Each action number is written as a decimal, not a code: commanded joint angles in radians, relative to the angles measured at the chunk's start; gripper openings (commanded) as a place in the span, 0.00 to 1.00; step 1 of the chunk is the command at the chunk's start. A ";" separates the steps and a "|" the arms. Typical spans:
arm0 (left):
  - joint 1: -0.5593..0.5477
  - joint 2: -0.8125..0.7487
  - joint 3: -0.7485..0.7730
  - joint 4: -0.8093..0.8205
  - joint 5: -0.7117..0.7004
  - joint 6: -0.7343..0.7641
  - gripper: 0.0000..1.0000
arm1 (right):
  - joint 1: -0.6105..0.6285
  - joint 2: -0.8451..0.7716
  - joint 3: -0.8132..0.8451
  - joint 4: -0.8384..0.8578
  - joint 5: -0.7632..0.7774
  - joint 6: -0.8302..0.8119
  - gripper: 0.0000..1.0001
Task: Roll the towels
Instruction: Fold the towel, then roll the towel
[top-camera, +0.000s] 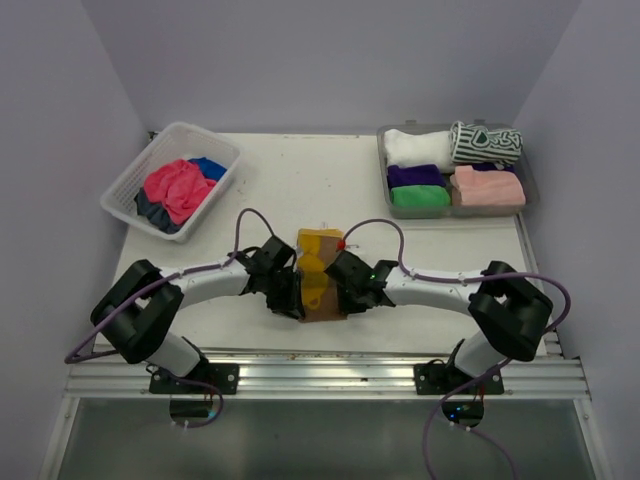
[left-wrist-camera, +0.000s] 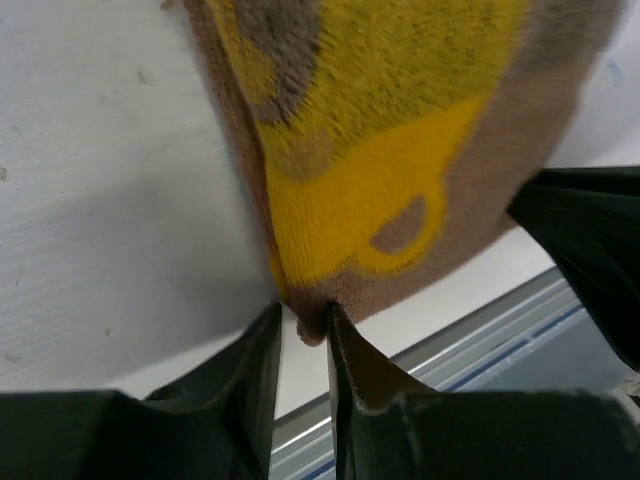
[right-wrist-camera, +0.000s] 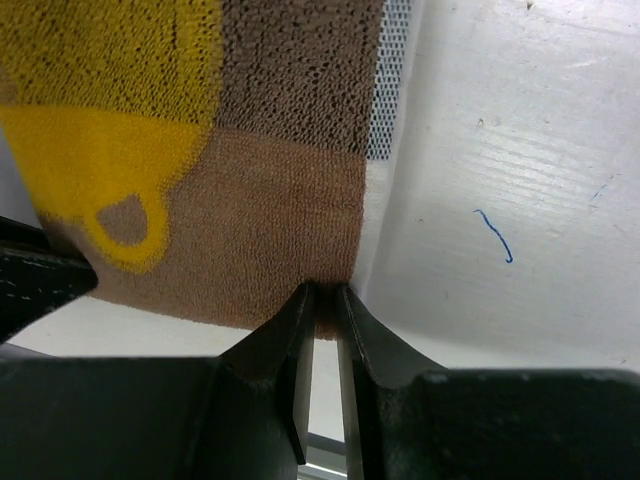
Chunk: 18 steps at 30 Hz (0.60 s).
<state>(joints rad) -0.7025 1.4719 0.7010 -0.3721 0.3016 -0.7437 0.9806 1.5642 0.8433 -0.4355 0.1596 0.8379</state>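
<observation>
Left gripper (left-wrist-camera: 303, 328), right gripper (right-wrist-camera: 325, 300): jaws narrow, each pinching one near corner of the yellow-and-brown towel (top-camera: 320, 250). The towel lies near-centre on the white counter (top-camera: 300, 190). Fabric is looped terry, rectangular. It likely handles soft, light, limp and unslippery; corners and hem look the best holds.

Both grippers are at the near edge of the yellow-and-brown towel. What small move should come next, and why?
Probably lift the near edge slightly and turn it over toward the far side, to start the roll. The left gripper and the right gripper each pinch a near corner of the yellow-and-brown towel, which is spread out and not yet rolled.
</observation>
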 joint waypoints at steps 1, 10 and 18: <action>-0.002 0.062 0.000 0.047 0.001 -0.002 0.26 | 0.001 0.005 -0.001 0.038 0.000 0.026 0.18; -0.011 -0.100 0.084 -0.123 -0.111 0.015 0.30 | 0.006 -0.182 0.017 -0.068 0.073 0.012 0.22; -0.089 -0.116 0.026 -0.059 -0.144 -0.054 0.52 | 0.016 -0.188 -0.072 0.004 0.003 -0.003 0.44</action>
<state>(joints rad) -0.7601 1.3621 0.7479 -0.4591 0.1837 -0.7658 0.9840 1.3788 0.8062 -0.4633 0.1856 0.8383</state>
